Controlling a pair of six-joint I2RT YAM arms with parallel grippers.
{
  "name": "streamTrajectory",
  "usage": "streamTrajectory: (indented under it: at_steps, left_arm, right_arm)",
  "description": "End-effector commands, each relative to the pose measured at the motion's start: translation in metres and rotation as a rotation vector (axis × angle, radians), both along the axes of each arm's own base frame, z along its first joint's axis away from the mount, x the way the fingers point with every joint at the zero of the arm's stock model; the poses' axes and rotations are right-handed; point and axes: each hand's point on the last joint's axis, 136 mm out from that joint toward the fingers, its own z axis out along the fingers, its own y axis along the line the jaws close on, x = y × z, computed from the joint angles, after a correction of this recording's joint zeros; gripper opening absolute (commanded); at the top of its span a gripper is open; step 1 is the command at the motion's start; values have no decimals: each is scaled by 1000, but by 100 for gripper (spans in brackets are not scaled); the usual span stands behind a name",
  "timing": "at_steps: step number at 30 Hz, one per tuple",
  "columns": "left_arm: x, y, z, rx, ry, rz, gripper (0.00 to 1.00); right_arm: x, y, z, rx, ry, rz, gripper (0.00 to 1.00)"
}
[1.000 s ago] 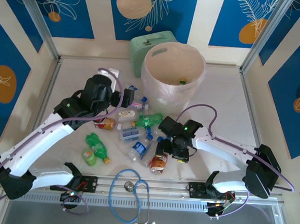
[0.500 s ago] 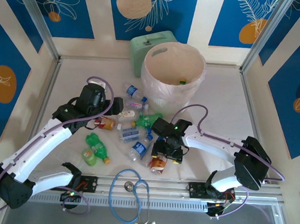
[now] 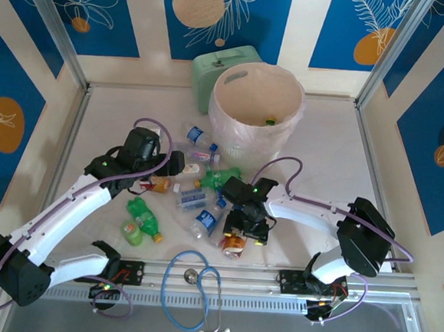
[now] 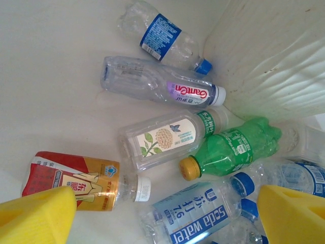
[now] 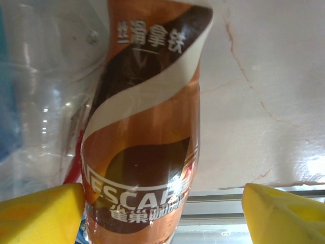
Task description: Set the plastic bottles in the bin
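Several plastic bottles (image 3: 196,199) lie in a heap on the table in front of the bin (image 3: 298,103). My left gripper (image 3: 177,165) hangs open over the heap's left side. Between its yellow fingers (image 4: 35,218) lie a soda water bottle (image 4: 218,213) and a red-and-gold labelled bottle (image 4: 76,185), neither touched. My right gripper (image 3: 240,233) is open around a brown-labelled coffee bottle (image 5: 147,152). That bottle rests against the left finger (image 5: 40,213), with a gap to the right one (image 5: 284,213). A green bottle (image 4: 233,147) lies near the bin's bag.
A mint-green box (image 3: 222,62) stands behind the bin. A blue stethoscope (image 3: 193,283) lies at the near edge by the rail. Two green bottles (image 3: 145,220) lie apart on the left. Blue-and-cream walls enclose the table.
The left gripper has drawn back from the bin's foot toward the heap, its jaws narrowing slightly. The right gripper has moved left and nearer, down over the brown-labelled bottle.
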Motion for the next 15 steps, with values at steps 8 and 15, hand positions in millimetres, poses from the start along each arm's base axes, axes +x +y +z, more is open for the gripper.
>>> streamTrajectory:
  at_steps: [8, 15]
  left_arm:
    - [0, 1, -7, -24, 21, 14, 90]
    - [-1, -1, -10, -41, 31, 10, 89]
  right_arm:
    - [-15, -17, -14, -51, 65, -19, 81]
    - [-9, -10, -23, -9, 77, -13, 75]
